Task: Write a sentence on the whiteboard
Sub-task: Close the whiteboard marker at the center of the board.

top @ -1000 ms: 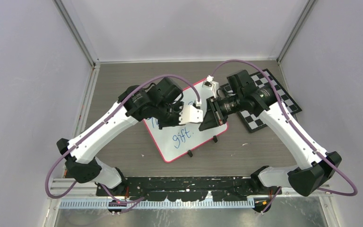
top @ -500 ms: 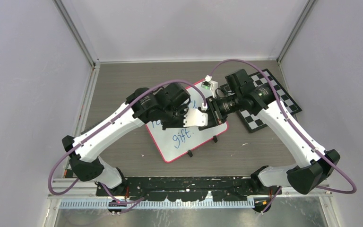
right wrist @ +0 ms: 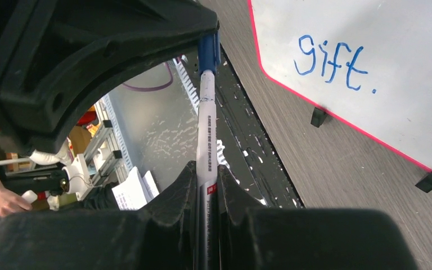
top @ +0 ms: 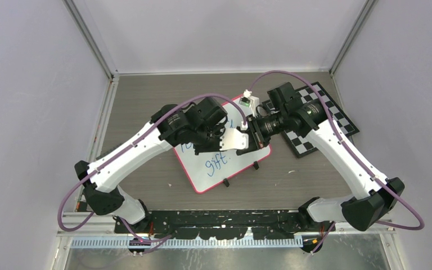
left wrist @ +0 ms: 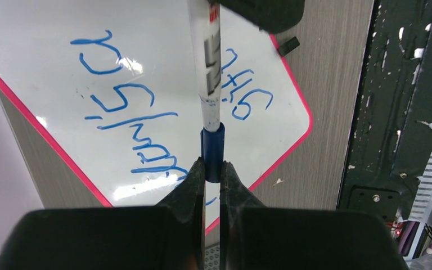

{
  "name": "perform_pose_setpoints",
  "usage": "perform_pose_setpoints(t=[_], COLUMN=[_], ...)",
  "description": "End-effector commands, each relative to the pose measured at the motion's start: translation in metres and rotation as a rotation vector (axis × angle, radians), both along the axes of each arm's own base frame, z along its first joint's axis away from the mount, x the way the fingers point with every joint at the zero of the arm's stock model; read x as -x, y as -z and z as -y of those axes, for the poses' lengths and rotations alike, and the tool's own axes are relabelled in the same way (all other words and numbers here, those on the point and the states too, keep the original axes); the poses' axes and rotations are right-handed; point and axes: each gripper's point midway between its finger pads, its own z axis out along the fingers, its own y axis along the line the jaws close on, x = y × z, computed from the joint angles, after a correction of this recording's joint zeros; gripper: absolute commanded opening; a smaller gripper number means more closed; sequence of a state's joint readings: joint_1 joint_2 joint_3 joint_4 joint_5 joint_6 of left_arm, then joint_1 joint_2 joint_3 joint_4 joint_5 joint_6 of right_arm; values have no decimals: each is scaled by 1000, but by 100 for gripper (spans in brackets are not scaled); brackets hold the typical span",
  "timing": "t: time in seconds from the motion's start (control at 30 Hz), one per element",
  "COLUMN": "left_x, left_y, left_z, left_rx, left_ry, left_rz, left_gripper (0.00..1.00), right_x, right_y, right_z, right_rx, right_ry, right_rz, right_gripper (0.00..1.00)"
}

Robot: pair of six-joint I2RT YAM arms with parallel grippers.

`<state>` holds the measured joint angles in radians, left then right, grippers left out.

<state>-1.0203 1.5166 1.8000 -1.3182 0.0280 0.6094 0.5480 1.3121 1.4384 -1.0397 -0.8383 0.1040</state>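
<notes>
The whiteboard [top: 202, 177], white with a pink-red frame, lies tilted on the table with blue handwriting ending in "gift." My two grippers meet tip to tip above its right half. In the left wrist view my left gripper [left wrist: 212, 166] is shut on the blue cap [left wrist: 212, 149] at the end of a white marker [left wrist: 209, 73]. My right gripper [right wrist: 206, 169] is shut on the marker's white barrel [right wrist: 206, 124], with the cap [right wrist: 208, 53] at its far end inside the left gripper's fingers. The marker hangs above the whiteboard [left wrist: 146, 45] without touching it.
A black-and-white checkerboard [top: 320, 118] lies at the back right, partly under the right arm. Two black clip feet [top: 226, 182] [top: 256, 165] stick out from the whiteboard's near edge. A black rail [top: 225, 222] runs along the table's front. Grey walls enclose three sides.
My left gripper moved slightly right toward the right gripper over the whiteboard. Over the last half second neither arm has visibly moved.
</notes>
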Motion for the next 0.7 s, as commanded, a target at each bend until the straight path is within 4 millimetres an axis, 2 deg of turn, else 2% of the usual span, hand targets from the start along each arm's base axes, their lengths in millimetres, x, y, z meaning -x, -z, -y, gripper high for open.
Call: perform_pose_setpoints(t=[0.0,0.13,0.37,0.67], left_x=[21,25,22,36], left_y=[-38,-44,-51,-55], left_z=[28,36,45,66], left_rx=[209,247,266,285], left_ry=[93,117,116,165], left_rz=[-41,-57,-45,-48], left_gripper=[0,0,0,0], right_x=[-11,-8,0,3], right_y=[-9,-8,-12,-9], right_z=[-7,-8,-11,-16], right_rx=[-19,-25,-53,-59], right_ry=[4,-13,-40,-47], right_rz=[65,56,44,26], right_gripper=[0,0,0,0])
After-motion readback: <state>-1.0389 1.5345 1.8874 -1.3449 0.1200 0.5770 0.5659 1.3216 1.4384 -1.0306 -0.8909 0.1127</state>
